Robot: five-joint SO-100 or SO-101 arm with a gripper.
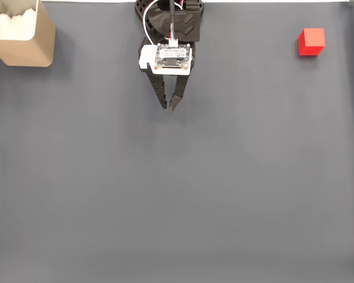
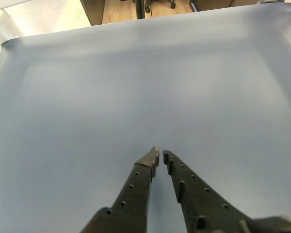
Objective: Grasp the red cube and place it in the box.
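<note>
The red cube (image 1: pixel 311 41) is a small matte block with crisp edges, sitting far right of the box (image 1: pixel 25 36) in the fixed view, well apart from it. The box is tan cardboard with thin walls and what looks like white lining. The gripper (image 1: pixel 169 106), black plastic, hangs between them, pinched nearly closed on nothing above the smooth grey mat (image 1: pixel 177 194).
</note>
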